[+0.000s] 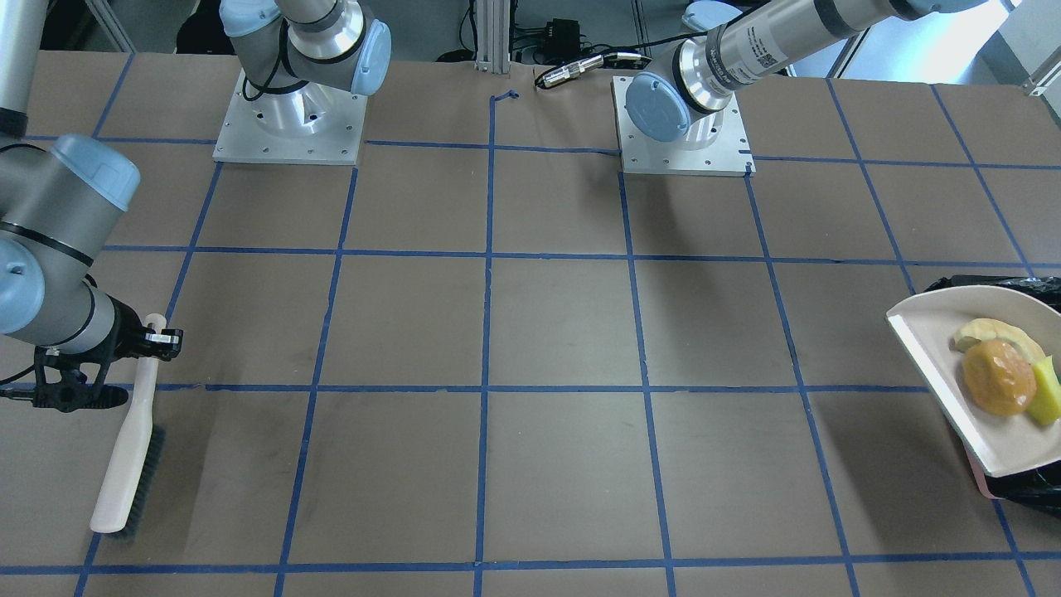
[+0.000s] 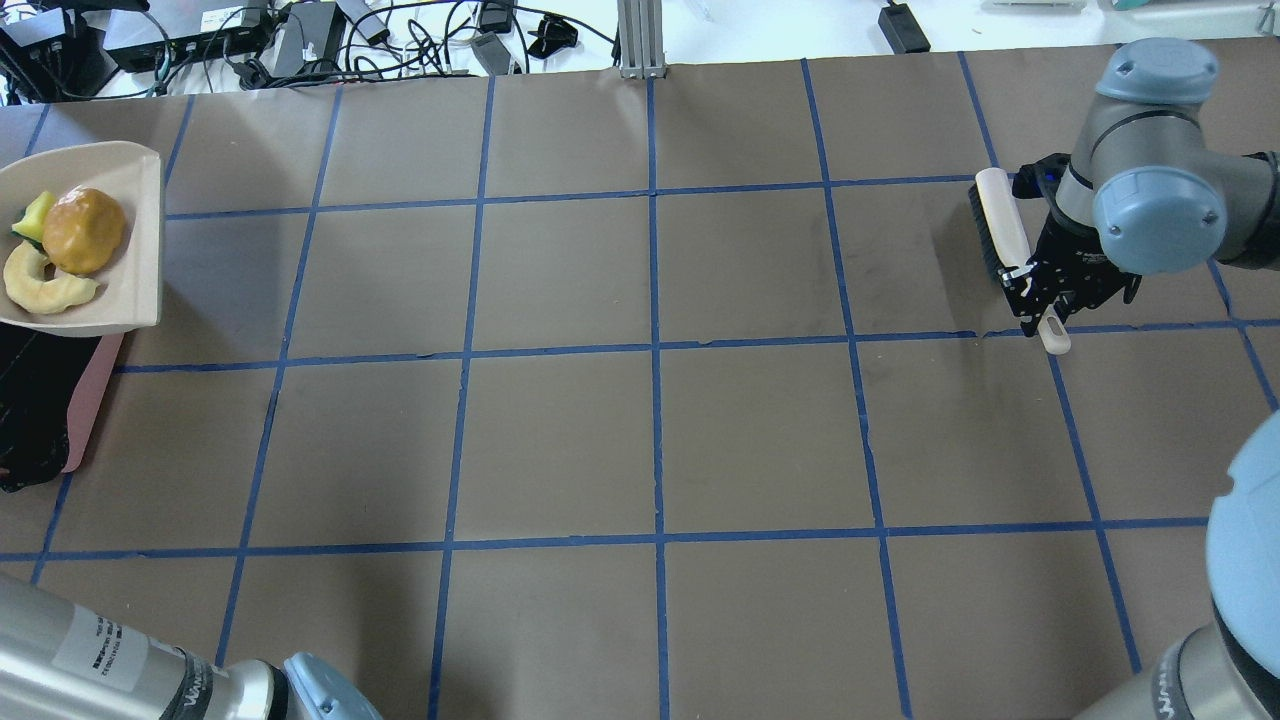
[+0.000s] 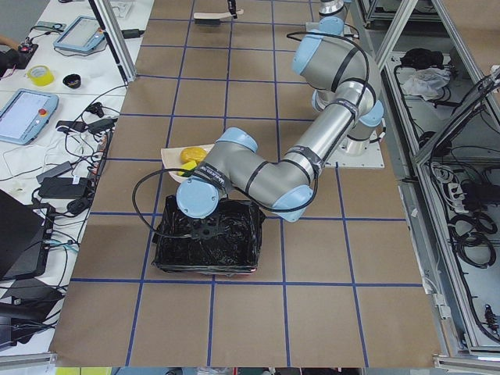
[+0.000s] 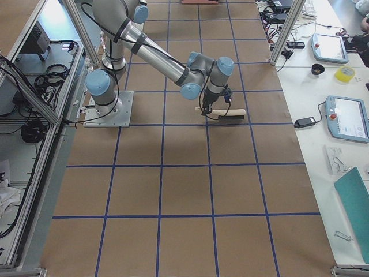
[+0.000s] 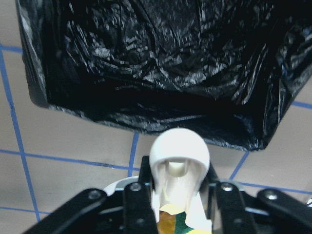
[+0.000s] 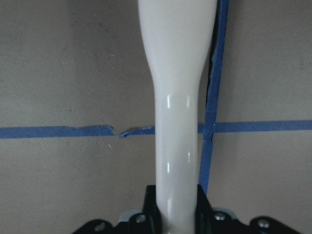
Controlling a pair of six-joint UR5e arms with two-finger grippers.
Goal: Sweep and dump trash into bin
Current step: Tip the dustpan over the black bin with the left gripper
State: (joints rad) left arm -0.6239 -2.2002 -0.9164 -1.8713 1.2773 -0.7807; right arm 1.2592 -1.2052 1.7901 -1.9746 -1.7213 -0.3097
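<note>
From the front-facing camera I see the right tool (image 1: 162, 338) clamped shut around the handle of the brush (image 1: 124, 473). The brush lies toward the right end of the desk (image 1: 547, 332), with its dark bristles on the side toward the desk's middle; I cannot tell whether they touch the surface. Toward the opposite, left end the beige dustpan (image 1: 932, 340) holds all the trash. The orange lump (image 1: 999, 377) is in the middle, the cream slice (image 1: 986, 330) touches it on the robot's side, and the sponge wedge (image 1: 1046, 391) is just beside it toward the desk's edge. The dustpan overlaps the bin (image 1: 1028, 493), whose black bag shows on both sides of it. Overhead, the three pieces lie inside the dustpan at the left edge, and the bin's pink wall shows just beside it on the robot's side. The left side camera puts the near arm over the black-lined bin, with the dustpan past its rim. The right side camera shows the near arm with the brush low over the desk. On the left wrist camera the left tool (image 5: 179, 197) pinches the dustpan's rounded grip (image 5: 179, 156) between closed fingers, and the bag fills the view ahead. On the right wrist camera the brush handle runs straight out from the closed tool.
</note>
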